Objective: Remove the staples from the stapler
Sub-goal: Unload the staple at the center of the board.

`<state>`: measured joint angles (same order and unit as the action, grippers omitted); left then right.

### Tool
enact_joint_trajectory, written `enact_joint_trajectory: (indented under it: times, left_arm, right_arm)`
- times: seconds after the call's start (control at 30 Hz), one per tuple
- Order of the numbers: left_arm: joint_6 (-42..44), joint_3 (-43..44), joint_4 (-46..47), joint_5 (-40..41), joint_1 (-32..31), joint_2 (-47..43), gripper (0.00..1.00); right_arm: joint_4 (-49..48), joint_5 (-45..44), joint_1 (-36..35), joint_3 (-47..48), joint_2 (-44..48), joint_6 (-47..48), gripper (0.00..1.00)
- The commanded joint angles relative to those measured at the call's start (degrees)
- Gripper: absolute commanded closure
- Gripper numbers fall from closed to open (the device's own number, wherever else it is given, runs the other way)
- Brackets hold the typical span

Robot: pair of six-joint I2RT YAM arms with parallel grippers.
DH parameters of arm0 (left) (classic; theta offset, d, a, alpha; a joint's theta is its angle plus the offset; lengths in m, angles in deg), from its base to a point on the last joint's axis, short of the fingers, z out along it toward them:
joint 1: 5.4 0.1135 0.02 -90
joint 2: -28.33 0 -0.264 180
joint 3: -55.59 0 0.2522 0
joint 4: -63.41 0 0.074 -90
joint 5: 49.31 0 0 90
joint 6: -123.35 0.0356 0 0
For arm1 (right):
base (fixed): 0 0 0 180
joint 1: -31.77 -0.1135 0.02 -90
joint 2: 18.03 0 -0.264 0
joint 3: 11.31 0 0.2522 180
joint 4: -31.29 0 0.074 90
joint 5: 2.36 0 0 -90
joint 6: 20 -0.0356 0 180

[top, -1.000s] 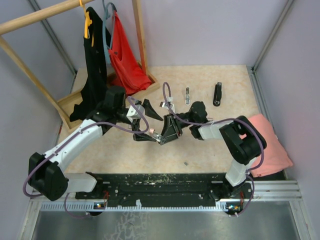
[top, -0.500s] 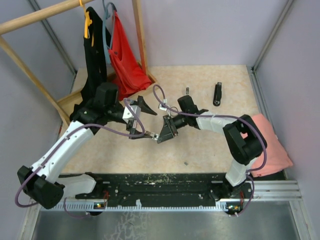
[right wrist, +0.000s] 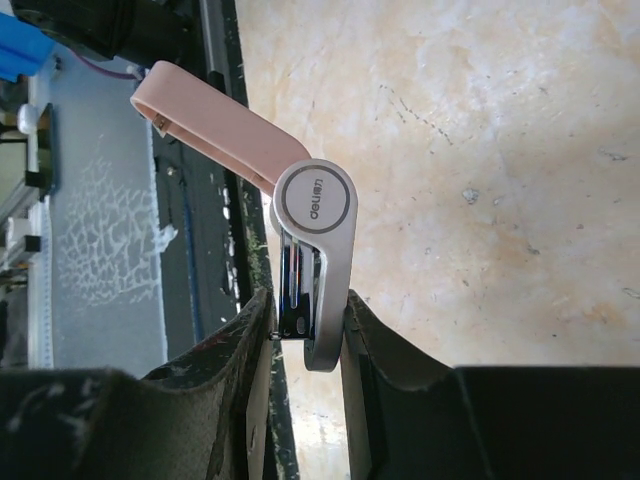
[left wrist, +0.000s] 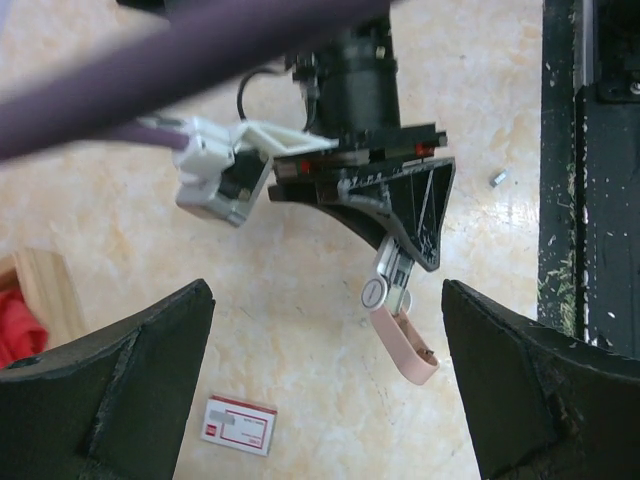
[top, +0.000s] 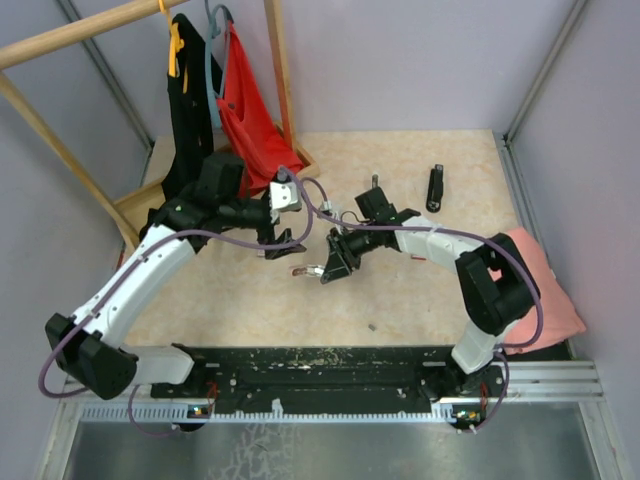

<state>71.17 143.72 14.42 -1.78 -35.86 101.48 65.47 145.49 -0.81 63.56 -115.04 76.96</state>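
A stapler with a silver body and a pink arm swung open at its round hinge hangs above the table. My right gripper is shut on its silver body. In the top view the stapler sticks out left of the right gripper. My left gripper stands wide open just left of it, holding nothing. Seen from the left wrist, the stapler lies beyond the left gripper, apart from both fingers. A tiny silvery-grey bit of staples lies near the front edge.
A red-and-white box lies on the table under the left gripper. At the back lie a slim black hinged object and a small silvery clip. A wooden clothes rack stands back left, a pink cloth at the right.
The left gripper has stayed open just left of the stapler. The right gripper has kept its hold and shifted slightly left.
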Motion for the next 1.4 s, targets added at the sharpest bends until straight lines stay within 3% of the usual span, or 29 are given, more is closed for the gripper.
enact_joint_trajectory:
  times: [0.0, 0.47, 0.87, 1.37]
  left_arm:
    - [-1.7, 2.4, -5.0, 3.2, -0.9, 3.1, 0.00]
    - [-4.2, 2.6, -4.5, 4.8, -2.8, 9.6, 0.00]
    - [-5.4, -5.9, 5.0, 0.1, -2.5, 0.0, 0.00]
    - [-9.2, 0.1, 1.7, 3.9, -2.7, 11.2, 0.00]
  right_arm:
    - [1.5, -2.7, -0.4, 3.1, 5.4, 4.9, 0.98]
    - [1.2, -3.7, 0.7, 2.8, 8.0, 6.5, 0.98]
    - [-2.9, 0.1, 5.2, 0.7, 8.7, 2.7, 0.98]
    - [-3.5, -1.6, 5.7, -0.1, 10.6, 3.8, 0.99]
